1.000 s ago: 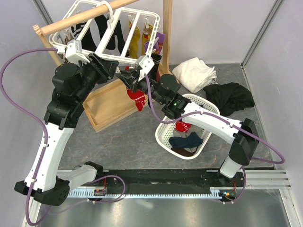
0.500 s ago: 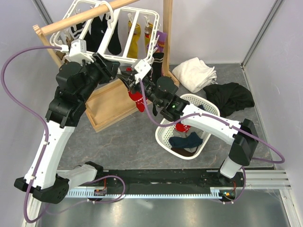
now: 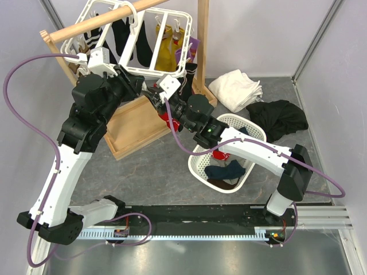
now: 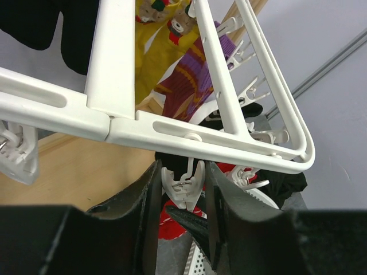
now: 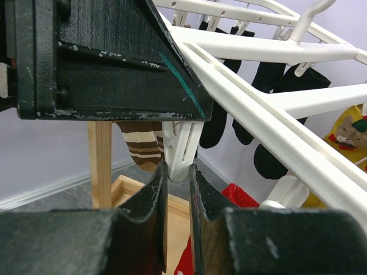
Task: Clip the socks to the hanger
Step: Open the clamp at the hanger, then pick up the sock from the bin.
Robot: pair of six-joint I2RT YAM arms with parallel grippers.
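Got the left jaws pinched on a white clip (image 4: 183, 186), one finger each side of it. Got the right jaws clamped on that same clip, tips nosed up. Can see the clip dangling off an outer rail of the hanger (image 4: 212, 143), hooked over the wooden stand (image 3: 97, 20), with black socks (image 3: 143, 48) and a yellow sock (image 3: 166, 50) pegged further back. White basket (image 3: 198, 163) parked on the bench (image 3: 155, 172) just beside the stand.

Top view: high, looking down on the whole scene. Wrist views: close, looking up; all share the hanger (image 4: 109, 69).
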